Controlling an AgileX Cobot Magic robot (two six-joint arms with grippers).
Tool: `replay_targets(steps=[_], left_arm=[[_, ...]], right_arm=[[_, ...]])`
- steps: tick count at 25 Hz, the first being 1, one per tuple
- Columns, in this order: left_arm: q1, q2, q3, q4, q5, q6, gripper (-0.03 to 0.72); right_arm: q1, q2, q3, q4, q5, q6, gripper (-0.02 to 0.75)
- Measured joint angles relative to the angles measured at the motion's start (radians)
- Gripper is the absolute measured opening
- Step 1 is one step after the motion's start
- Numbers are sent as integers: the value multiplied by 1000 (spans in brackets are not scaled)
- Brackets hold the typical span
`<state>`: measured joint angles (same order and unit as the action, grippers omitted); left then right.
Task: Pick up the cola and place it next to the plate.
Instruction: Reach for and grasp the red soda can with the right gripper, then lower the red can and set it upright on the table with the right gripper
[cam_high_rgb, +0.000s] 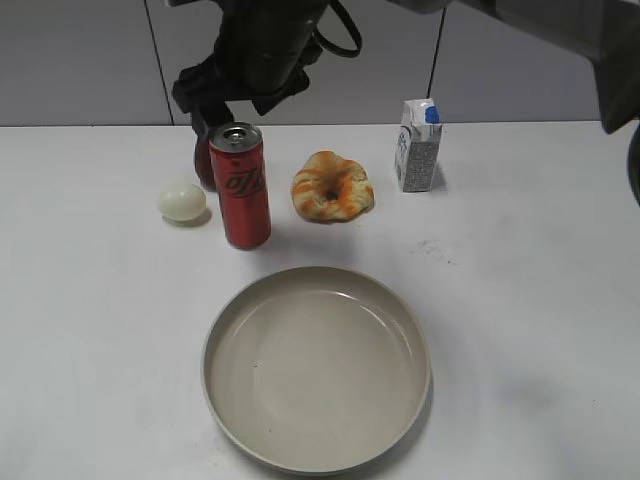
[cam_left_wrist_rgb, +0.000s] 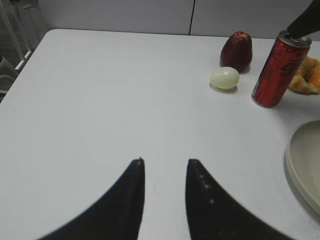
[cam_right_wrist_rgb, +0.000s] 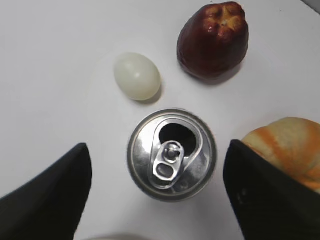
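The cola (cam_high_rgb: 240, 190) is a tall slim red can with an open silver top, standing upright behind the plate (cam_high_rgb: 315, 370), a large beige dish at the front. My right gripper (cam_high_rgb: 232, 108) hangs open just above the can. In the right wrist view its two fingers (cam_right_wrist_rgb: 157, 146) straddle the can top (cam_right_wrist_rgb: 171, 154) without touching it. My left gripper (cam_left_wrist_rgb: 165, 161) is open and empty over bare table, well left of the can (cam_left_wrist_rgb: 272, 70) and the plate rim (cam_left_wrist_rgb: 305, 165). The left gripper does not show in the exterior view.
A white egg (cam_high_rgb: 181, 202) lies left of the can and a dark red fruit (cam_high_rgb: 204, 165) stands behind it. An orange bread ring (cam_high_rgb: 332, 186) lies to the can's right, and a small milk carton (cam_high_rgb: 418, 146) stands farther right.
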<state>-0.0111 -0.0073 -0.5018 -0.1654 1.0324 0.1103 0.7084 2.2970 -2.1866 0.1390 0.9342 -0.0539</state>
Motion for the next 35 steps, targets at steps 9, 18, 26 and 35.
replay_targets(steps=[9,18,26,35], left_arm=[[0,0,0,0,0,0,227],[0,0,0,0,0,0,228],[0,0,0,0,0,0,227],[0,0,0,0,0,0,227]], right_arm=[[0,55,0,-7,-45,-1,621],[0,103,0,-29,-45,-2,525],[0,62,-29,2,-13,-10,512],[38,-90,-42,178,110,-116,512]])
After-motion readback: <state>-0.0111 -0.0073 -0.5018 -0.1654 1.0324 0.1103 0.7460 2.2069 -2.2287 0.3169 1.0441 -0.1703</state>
